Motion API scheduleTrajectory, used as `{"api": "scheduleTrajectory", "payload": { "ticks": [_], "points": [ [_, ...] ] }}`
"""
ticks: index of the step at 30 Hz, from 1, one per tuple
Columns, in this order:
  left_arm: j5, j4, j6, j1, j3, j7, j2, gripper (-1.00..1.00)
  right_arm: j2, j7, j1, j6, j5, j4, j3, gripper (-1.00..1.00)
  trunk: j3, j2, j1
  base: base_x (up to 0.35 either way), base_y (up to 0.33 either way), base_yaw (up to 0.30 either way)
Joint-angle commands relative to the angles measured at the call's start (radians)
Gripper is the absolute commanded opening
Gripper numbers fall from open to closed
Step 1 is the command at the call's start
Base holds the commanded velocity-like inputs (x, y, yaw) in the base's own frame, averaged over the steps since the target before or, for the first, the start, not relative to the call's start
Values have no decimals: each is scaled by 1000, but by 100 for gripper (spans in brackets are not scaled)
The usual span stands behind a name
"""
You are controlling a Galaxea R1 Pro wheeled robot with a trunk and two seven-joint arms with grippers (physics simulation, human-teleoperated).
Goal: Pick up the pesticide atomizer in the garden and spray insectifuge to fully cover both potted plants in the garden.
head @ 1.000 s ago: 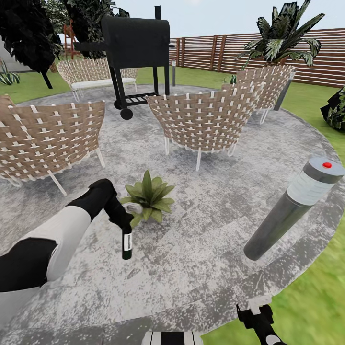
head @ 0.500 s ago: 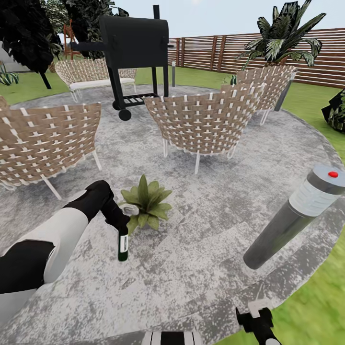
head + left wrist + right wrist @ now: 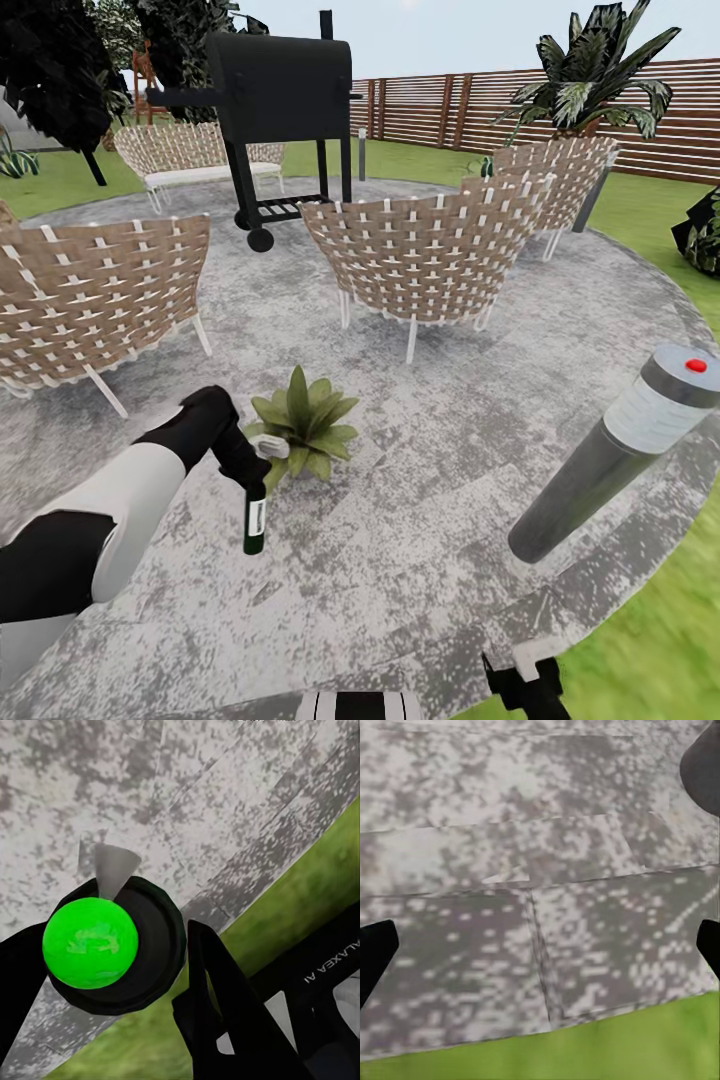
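Observation:
The pesticide atomizer [image 3: 255,522], a slim dark bottle with a white label, hangs bottom-down from my left gripper [image 3: 250,472], which is shut on its neck. Its green spray head [image 3: 268,446] points at the potted plant [image 3: 303,424], a low green rosette on the garden's stone patio [image 3: 420,520], and a whitish part of the gripper nearly touches the leaves. In the left wrist view the atomizer [image 3: 105,945] is seen end-on between my black fingers [image 3: 214,975]. My right gripper [image 3: 522,682] hangs low by the patio edge. In the right wrist view it [image 3: 540,945] is open over stone and grass.
Wicker chairs [image 3: 425,250] [image 3: 90,285] and a black grill [image 3: 285,95] stand beyond the plant. A grey bollard lamp [image 3: 615,455] leans at the right near the lawn [image 3: 640,640]. A slatted fence [image 3: 450,110], a palm [image 3: 595,70] and dark bushes [image 3: 60,70] ring the area.
The camera shifted slightly at first. My left arm has dropped a little, taking the atomizer down and slightly away from the plant. The right gripper has sunk lower in the head view.

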Motion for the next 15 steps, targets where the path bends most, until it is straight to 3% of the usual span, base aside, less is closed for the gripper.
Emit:
{"api": "scheduleTrajectory", "payload": {
  "ticks": [1,6,15],
  "points": [
    [-7,-2,10,0,-4,-9,-1,-100,0,0,0,-5,8,1,1,100,-1,0,0,88,0,0],
    [-8,-2,10,0,-8,-8,-7,-100,0,12,0,-11,8,1,1,100,-1,0,0,185,-57,0],
    [-7,-3,11,-2,-4,-8,-9,-100,0,12,0,-11,8,1,1,100,-1,0,0,20,-7,0]
  ]
}}
